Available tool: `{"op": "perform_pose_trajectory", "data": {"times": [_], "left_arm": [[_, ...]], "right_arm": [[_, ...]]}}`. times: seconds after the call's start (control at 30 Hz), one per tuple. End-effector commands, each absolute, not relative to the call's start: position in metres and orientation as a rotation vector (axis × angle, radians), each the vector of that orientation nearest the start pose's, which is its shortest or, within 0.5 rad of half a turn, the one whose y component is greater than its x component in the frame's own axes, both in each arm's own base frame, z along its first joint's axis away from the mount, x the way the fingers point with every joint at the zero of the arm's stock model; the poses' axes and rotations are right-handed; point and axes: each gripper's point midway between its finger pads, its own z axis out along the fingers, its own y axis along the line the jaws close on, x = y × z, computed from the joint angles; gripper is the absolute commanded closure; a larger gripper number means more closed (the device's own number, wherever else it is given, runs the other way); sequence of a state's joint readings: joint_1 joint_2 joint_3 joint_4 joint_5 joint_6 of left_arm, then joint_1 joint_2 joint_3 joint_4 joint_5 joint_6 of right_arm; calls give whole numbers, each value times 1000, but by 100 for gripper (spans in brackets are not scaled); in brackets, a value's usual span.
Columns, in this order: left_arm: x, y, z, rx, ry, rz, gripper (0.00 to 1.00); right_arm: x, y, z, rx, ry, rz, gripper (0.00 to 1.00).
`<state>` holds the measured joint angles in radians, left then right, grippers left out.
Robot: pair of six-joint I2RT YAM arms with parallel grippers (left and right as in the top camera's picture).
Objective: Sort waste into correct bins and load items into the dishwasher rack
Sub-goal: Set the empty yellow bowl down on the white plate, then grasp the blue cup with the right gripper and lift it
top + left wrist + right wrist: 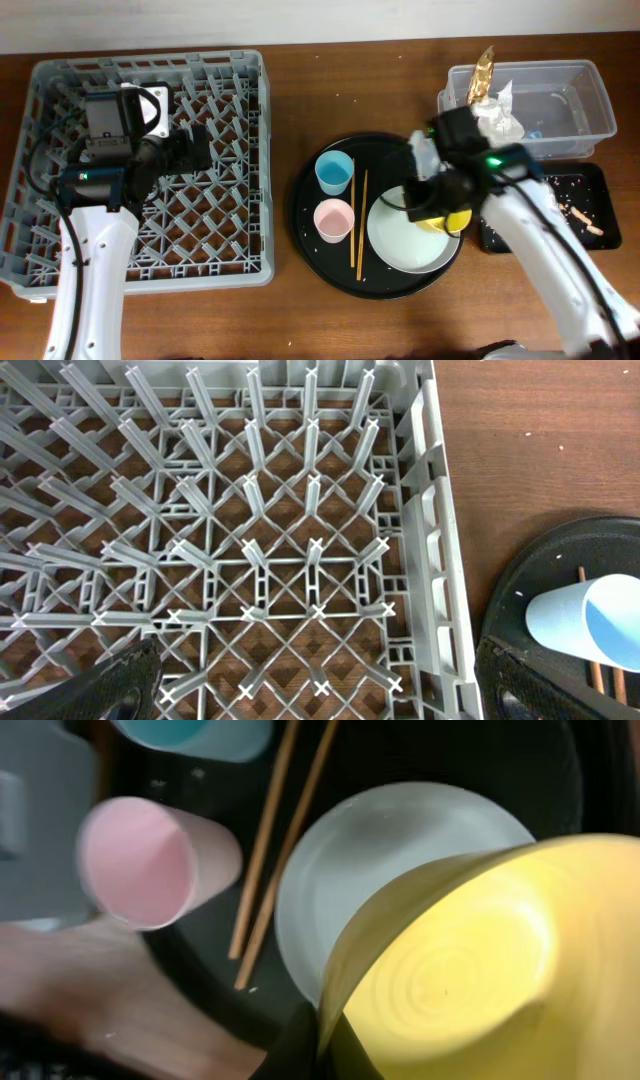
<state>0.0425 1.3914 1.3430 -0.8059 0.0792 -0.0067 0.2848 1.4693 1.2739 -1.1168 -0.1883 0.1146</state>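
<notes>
Jaws of the right gripper (432,207) pinched the rim of the yellow bowl (450,970), tilting it over the plate (402,242), presumably for setting down, while the left gripper (198,148) hovered open over the dishwasher rack.

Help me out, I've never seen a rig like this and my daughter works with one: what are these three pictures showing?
These are two robot arms at a wooden table, each ending in two fingers. The wide picture looks down from above; the other two come from a small camera on each wrist. On the left sits a grey dishwasher rack, with the left fingers open and empty above it. In the middle, a round black tray carries a blue cup, a pink cup, wooden chopsticks and a pale plate. The right fingers are shut on the rim of a yellow bowl, tilted over that plate. At far right, a clear tub holds tissue and a gold wrapper, and a flat black tray holds food scraps.
</notes>
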Motion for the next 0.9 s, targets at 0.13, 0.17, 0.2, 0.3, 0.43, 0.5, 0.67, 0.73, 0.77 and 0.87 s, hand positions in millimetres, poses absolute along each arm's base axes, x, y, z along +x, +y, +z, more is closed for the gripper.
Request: {"op": "perform_pose_trajectory", "data": {"times": [0.13,0.17,0.2,0.3,0.43,0.5,0.67,0.73,0.77,0.87], "left_arm": [[384,3,242,-11,2408,-83,1],[384,3,242,-11,2408,-83,1],[384,3,242,-11,2408,-84,0],[384,3,242,-11,2408,-84,1],[384,3,242,-11,2408,-84,1],[384,3,242,-11,2408,-85,1],[393,-40,257,119,2321,-375,1],[405,-102,264,316,2223,-647,1],[410,-132,252,375,2255,-707,1],[424,-169,221,450,2346,-719,6]], "right_arm": [[299,136,63,-234,3124,190,96],[302,138,63,-222,3117,201,96],[301,138,63,-222,3118,207,92],[309,156,76,-190,3085,441,65],[362,176,157,-164,2861,724,33],[379,189,197,-210,2744,817,2],[388,159,195,-141,2747,777,1],[391,145,194,-93,2750,766,1],[391,140,193,-73,2760,763,1],[392,144,191,-92,2755,737,16]]}}
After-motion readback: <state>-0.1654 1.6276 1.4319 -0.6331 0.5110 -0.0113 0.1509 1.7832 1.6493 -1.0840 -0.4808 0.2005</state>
